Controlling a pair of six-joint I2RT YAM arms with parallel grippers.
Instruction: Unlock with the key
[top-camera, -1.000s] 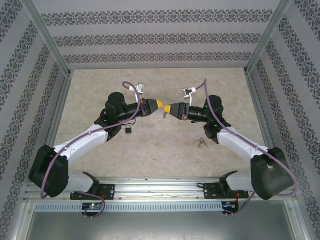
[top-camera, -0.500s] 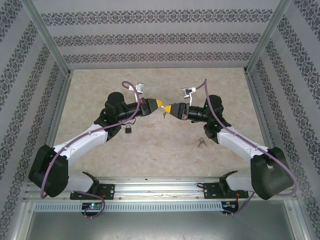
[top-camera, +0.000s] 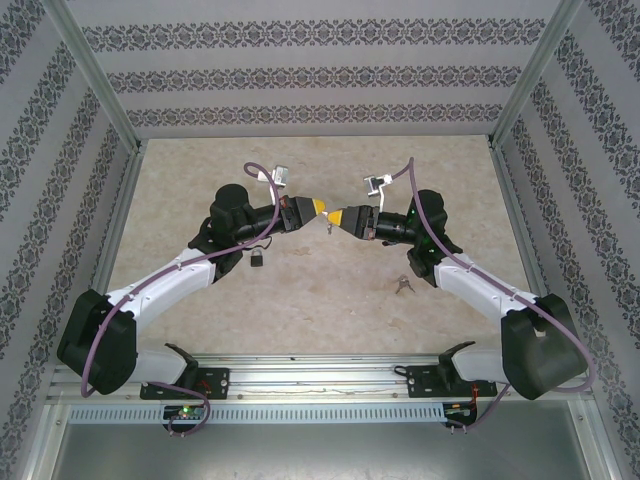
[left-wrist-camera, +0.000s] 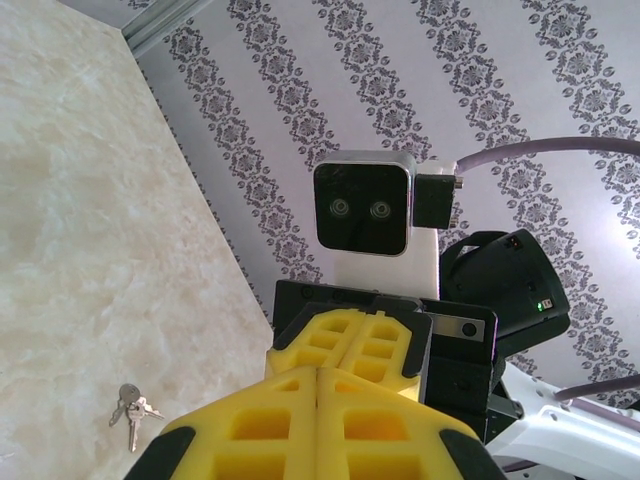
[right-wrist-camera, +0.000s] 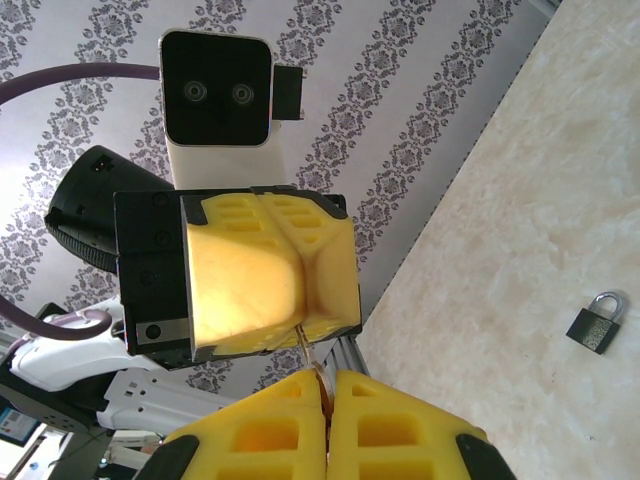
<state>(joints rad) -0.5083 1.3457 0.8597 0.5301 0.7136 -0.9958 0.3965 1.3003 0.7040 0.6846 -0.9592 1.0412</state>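
Above mid-table: left gripper (top-camera: 318, 208) and right gripper (top-camera: 338, 217) meet tip to tip, arms bent inward | both pressed together, one thin key (right-wrist-camera: 309, 350) pinched between them | step: likely key handover | padlock (top-camera: 257, 260) on table beside left arm, key bunch (top-camera: 403, 285) near right arm | next: one side lets go, other aims key at padlock

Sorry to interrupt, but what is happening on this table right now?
Both arms are raised, with the left claw and right claw shut and meeting tip to tip above the marble-patterned table. A thin brass-coloured piece, probably a key, seems pinched between them. The small dark padlock and a silver key bunch lie on the table below.
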